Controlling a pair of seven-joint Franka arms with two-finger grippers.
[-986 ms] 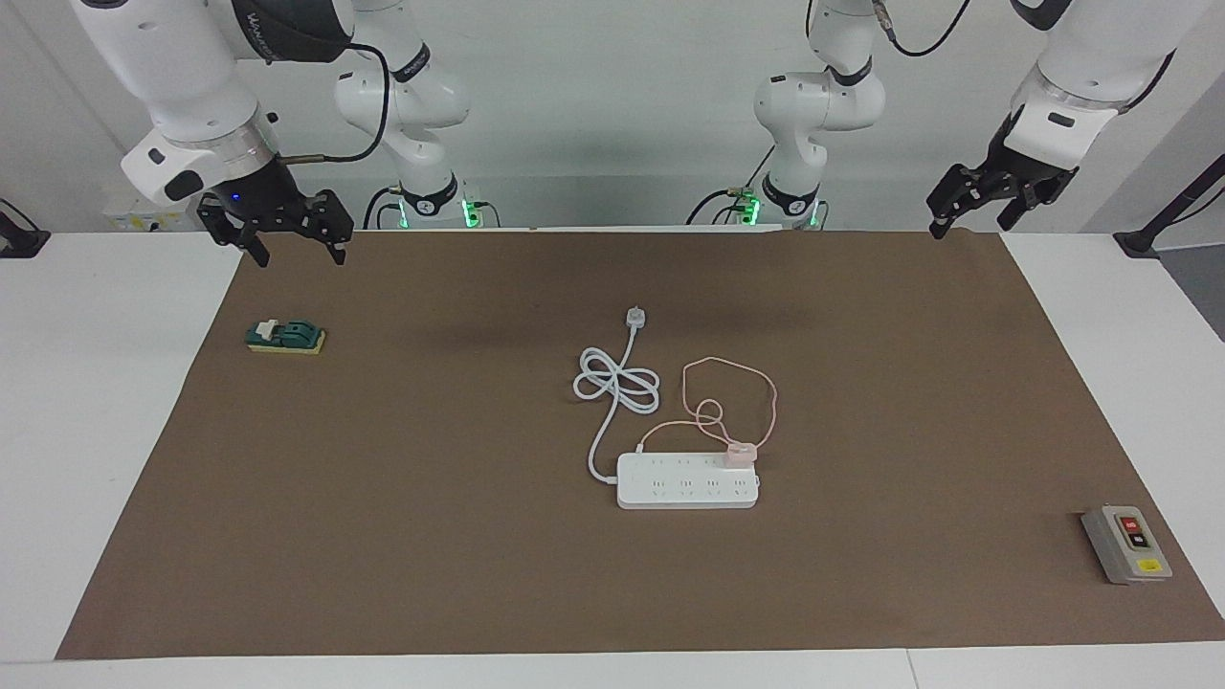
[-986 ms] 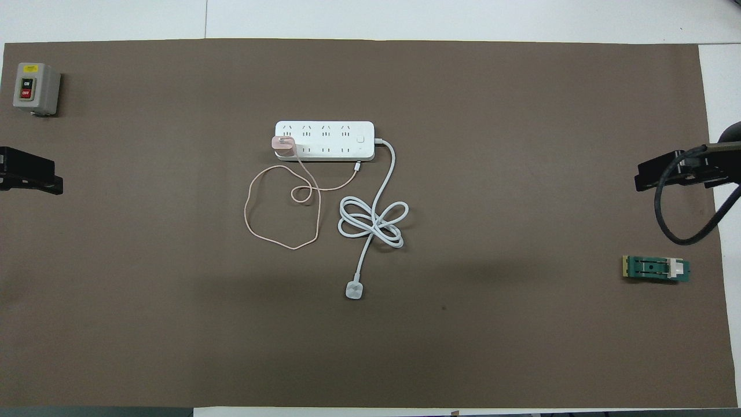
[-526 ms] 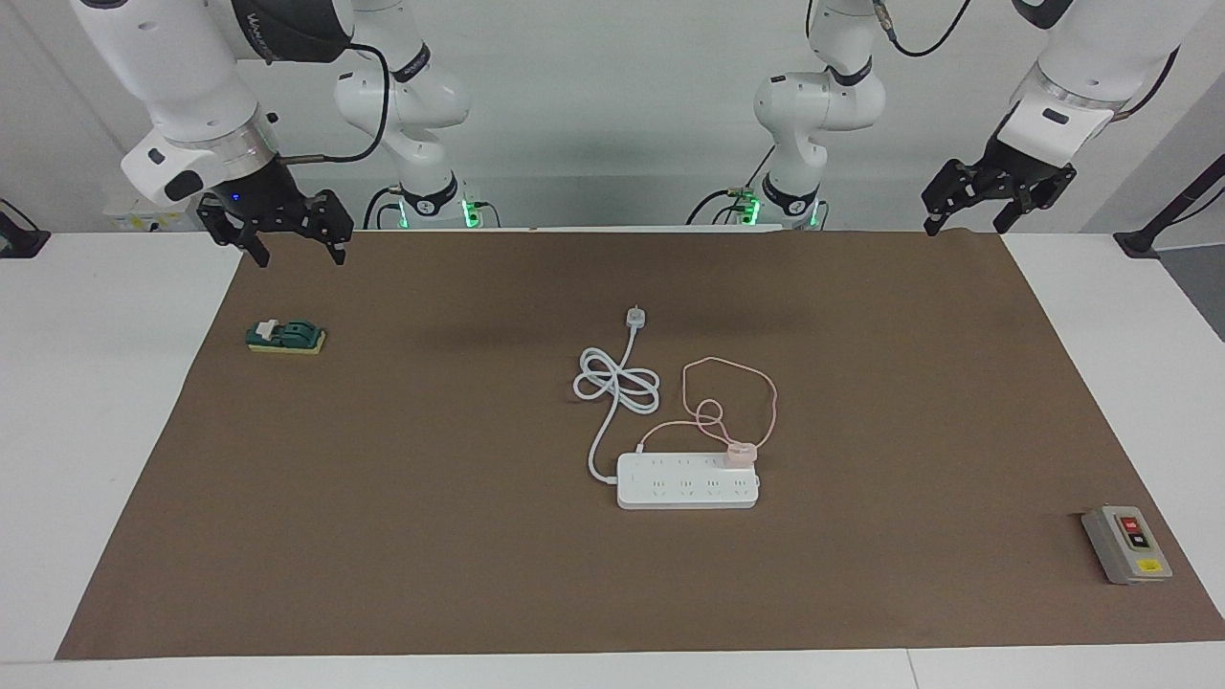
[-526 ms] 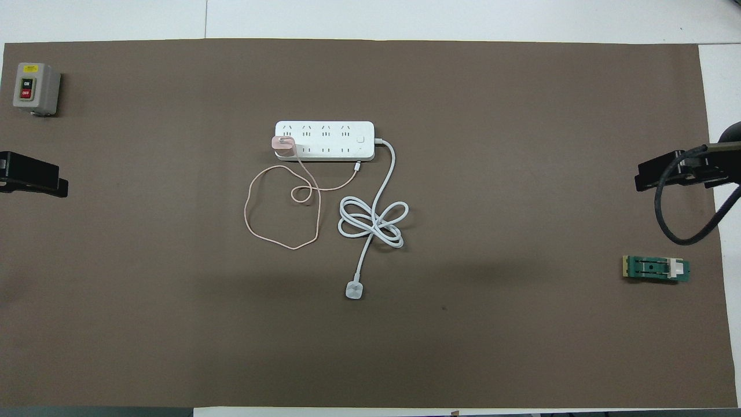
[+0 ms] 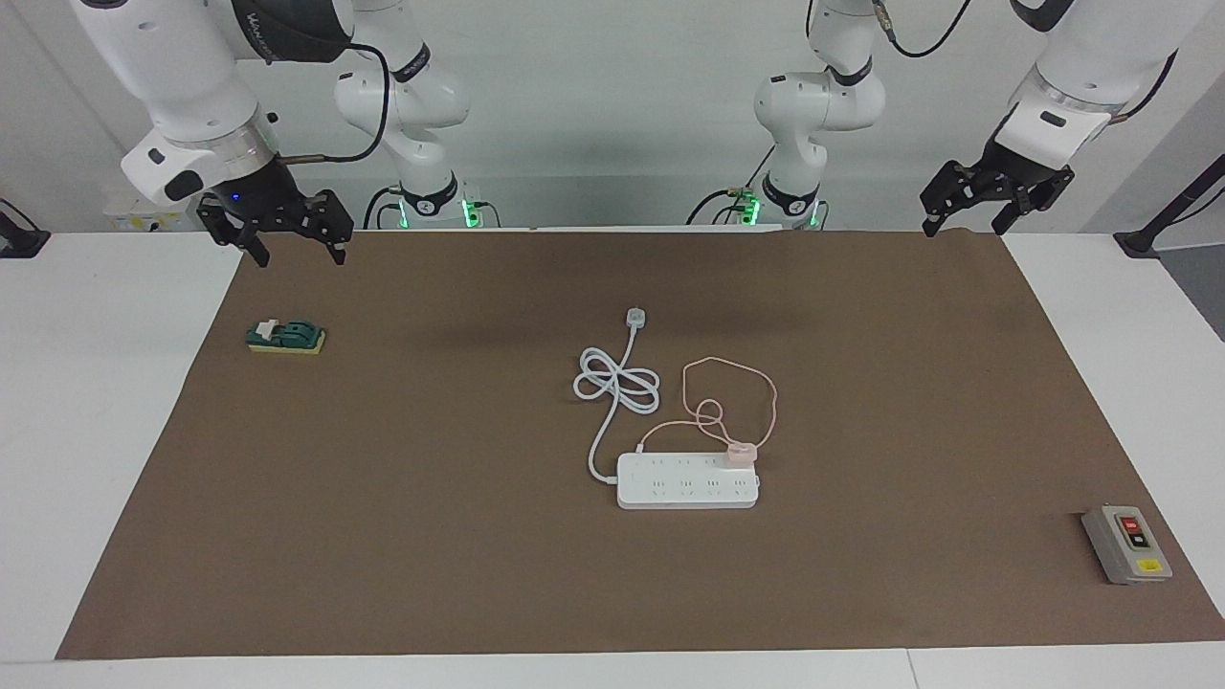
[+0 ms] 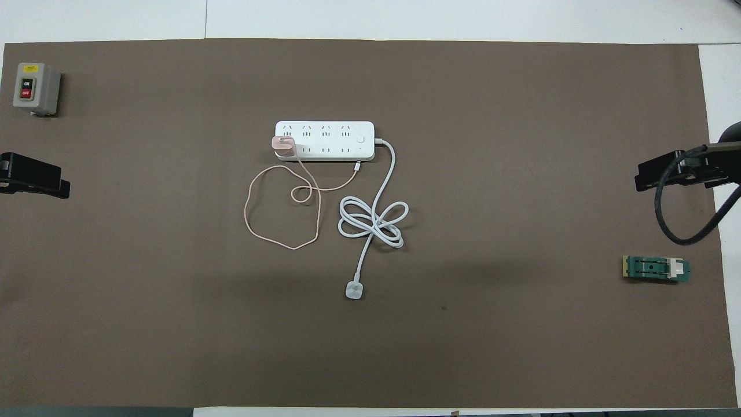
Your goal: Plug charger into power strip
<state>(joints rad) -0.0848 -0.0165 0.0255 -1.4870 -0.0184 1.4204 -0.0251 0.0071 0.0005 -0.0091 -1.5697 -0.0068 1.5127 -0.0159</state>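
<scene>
On the power strip (image 5: pixel 687 480), at its end toward the left arm, I see the charger (image 5: pixel 741 453) seated; left claw (image 5: pixel 959 211) and right claw (image 5: pixel 295 242) hang open, so I'd verify seating only.

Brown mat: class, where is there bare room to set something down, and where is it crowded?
Bare: the stretch between the power strip and the grey switch box, and between the white cord and the green block. Crowded: mid-mat, where the charger, its pink cable and the cord lie.

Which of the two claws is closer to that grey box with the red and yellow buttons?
Left. The left gripper hangs open at the grey box's end of the table; the right gripper hangs open above the green block at the right arm's end.
</scene>
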